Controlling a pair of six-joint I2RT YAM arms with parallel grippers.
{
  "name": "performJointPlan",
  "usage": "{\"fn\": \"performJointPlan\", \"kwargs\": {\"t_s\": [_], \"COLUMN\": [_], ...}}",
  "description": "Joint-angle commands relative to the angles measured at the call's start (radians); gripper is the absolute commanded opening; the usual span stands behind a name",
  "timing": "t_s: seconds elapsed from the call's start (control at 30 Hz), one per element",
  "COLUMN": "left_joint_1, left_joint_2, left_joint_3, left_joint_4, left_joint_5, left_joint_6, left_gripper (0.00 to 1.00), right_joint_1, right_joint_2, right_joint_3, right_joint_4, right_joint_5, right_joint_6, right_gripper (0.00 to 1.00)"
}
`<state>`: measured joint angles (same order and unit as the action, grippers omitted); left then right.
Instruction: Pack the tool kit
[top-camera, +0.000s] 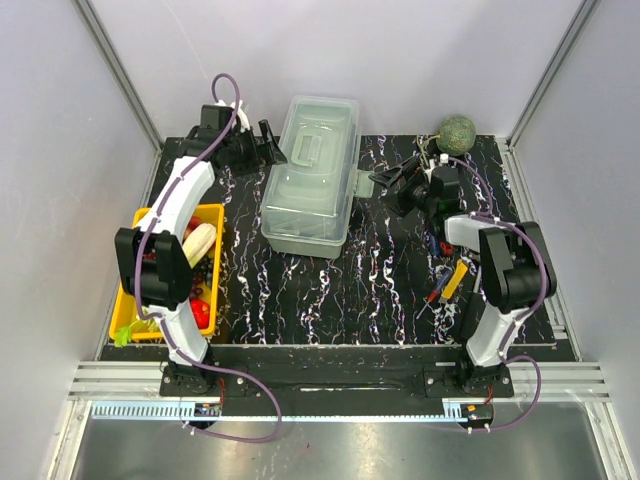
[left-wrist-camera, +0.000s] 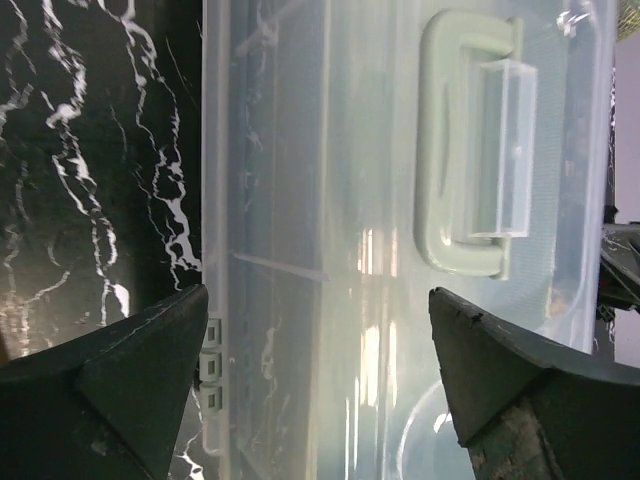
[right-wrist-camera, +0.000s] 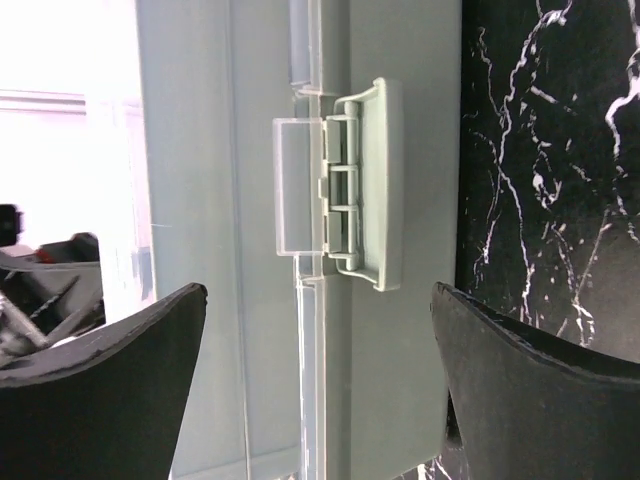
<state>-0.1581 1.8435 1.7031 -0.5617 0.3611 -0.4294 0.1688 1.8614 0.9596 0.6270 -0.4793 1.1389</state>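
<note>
Yellow tray (top-camera: 127, 290) of produce sits at your far left. The left gripper (top-camera: 272, 145) hangs spread and empty beside the pale toolbox (top-camera: 310, 190), which stands mid-table, lid down. The right gripper (top-camera: 385, 178) gapes empty facing its latch (right-wrist-camera: 365, 185). Hand tools (top-camera: 447, 280) lie rightmost.

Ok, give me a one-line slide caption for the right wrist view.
Open right gripper faces the latch on the toolbox, marbled black table beside it.

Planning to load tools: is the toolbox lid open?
No, the lid lies flat on the toolbox with its handle on top.
</note>
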Motion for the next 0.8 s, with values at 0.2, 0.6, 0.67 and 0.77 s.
{"fn": "performJointPlan", "kwargs": {"t_s": [0.2, 0.6, 0.67, 0.77], "left_joint_1": [0.003, 0.000, -0.008, -0.032], "left_joint_2": [-0.158, -0.177, -0.196, -0.204], "left_joint_3": [0.060, -0.207, -0.262, -0.319], "left_joint_4": [0.055, 0.155, 0.190, 0.223], "left_joint_5": [-0.082, 0.077, 0.142, 0.243], "left_joint_6": [0.064, 0.063, 0.067, 0.080], "left_gripper": [0.96, 0.97, 0.97, 0.92], "right_joint_1": [0.035, 0.279, 0.297, 0.320], "right_joint_2": [-0.226, -0.200, -0.200, -0.206], "right_joint_3": [0.194, 0.525, 0.538, 0.547], "right_joint_4": [-0.582, -0.881, -0.898, -0.914], "right_joint_5": [0.152, 0.341, 0.367, 0.413], "right_joint_6": [-0.428, -0.708, -0.726, -0.752], "right_gripper": [0.93, 0.87, 0.86, 0.86]}}
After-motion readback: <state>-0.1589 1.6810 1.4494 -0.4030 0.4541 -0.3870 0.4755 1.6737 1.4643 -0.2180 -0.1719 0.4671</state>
